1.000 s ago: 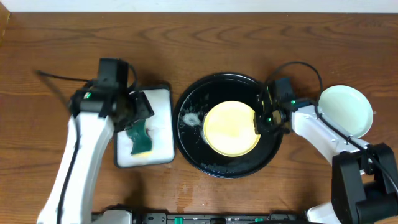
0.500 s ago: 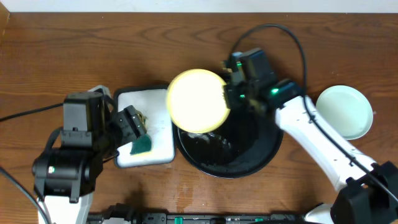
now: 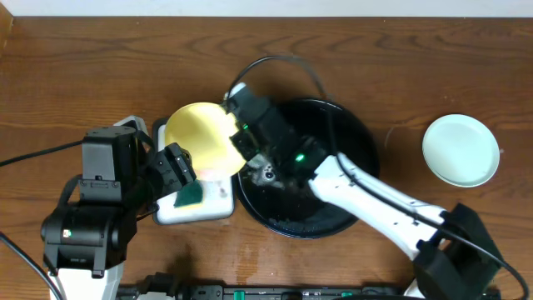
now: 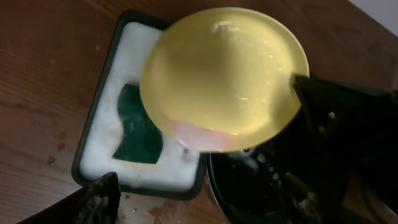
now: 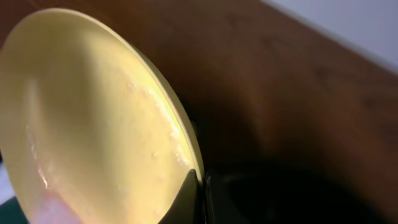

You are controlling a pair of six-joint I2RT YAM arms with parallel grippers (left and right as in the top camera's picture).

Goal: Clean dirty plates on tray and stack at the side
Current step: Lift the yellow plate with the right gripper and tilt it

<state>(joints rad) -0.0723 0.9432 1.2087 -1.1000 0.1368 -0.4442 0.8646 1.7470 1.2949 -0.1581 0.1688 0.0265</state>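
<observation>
overhead: the right gripper (image 3: pixel 236 137) pinches the rim of the yellow plate (image 3: pixel 200 137), holding it tilted over the small white tray (image 3: pixel 218 200), beside the black tray (image 3: pixel 354 142). a mint plate (image 3: pixel 460 150) lies far right.
left wrist: the left gripper (image 4: pixel 199 199) is spread wide and empty.
right wrist: the fingers (image 5: pixel 189 186) are clamped on the plate's edge.

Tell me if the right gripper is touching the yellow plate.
Touching. The right wrist view shows the right gripper pinching the rim of the yellow plate, with no gap.
</observation>
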